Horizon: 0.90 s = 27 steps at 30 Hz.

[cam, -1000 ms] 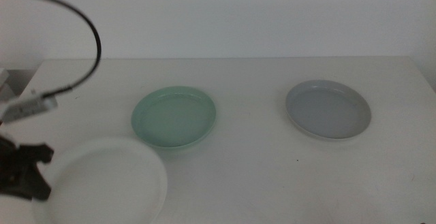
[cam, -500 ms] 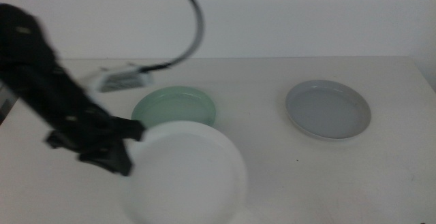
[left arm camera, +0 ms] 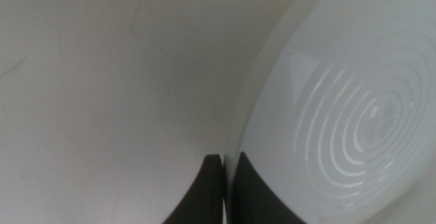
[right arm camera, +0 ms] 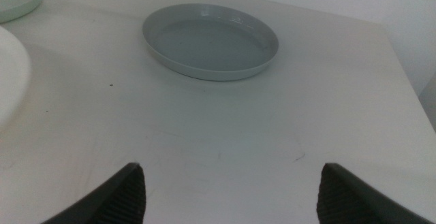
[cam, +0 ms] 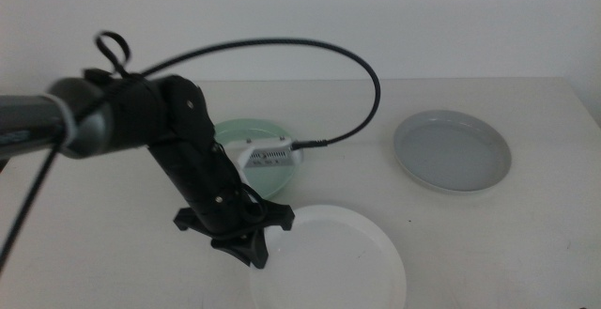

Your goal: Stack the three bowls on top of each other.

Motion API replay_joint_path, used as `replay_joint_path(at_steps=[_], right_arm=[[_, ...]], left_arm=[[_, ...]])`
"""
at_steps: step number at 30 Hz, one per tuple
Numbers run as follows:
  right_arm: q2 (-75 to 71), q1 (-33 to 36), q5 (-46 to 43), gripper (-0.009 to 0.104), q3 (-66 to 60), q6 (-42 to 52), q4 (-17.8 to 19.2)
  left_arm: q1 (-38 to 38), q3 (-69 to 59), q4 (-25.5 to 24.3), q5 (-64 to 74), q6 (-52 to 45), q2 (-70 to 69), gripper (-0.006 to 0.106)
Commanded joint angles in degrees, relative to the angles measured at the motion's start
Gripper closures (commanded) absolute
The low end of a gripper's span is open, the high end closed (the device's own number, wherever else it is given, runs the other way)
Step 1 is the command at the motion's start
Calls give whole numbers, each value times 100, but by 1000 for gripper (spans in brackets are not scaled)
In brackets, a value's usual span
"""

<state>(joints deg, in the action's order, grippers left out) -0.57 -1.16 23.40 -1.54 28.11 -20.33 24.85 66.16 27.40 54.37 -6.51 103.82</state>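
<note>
Beyond the left gripper (cam: 252, 243), which pinches the left rim of the shallow white plate-like bowl (cam: 329, 257), lie the mint green bowl (cam: 272, 173) behind it and the light grey bowl (cam: 453, 150) well apart. An edge-only grip could let it tilt or slip. Right gripper (right arm camera: 230, 183) waits, jaws spread.

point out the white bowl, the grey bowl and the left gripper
white bowl (cam: 343, 257), middle view, on its inner floor
grey bowl (cam: 453, 151), middle view, on its inner floor
left gripper (cam: 255, 246), middle view, at its jaw tips, shut on the white bowl's rim
</note>
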Motion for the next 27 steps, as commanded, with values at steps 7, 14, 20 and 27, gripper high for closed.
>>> replay_joint_path(at_steps=[7,14,20,27], right_arm=[[-149,-36,-346,31,31,59,12],[-149,-36,-346,31,31,59,12],[-149,-36,-346,31,31,59,12],[-149,-36,-346,31,31,59,12]], left_arm=[[52,173,809,-359,-467,262,100],[52,173,742,-381,-477,366,91],[45,173,717,-244,-317,264,44],[45,173,-110,-140,701,-721,35]])
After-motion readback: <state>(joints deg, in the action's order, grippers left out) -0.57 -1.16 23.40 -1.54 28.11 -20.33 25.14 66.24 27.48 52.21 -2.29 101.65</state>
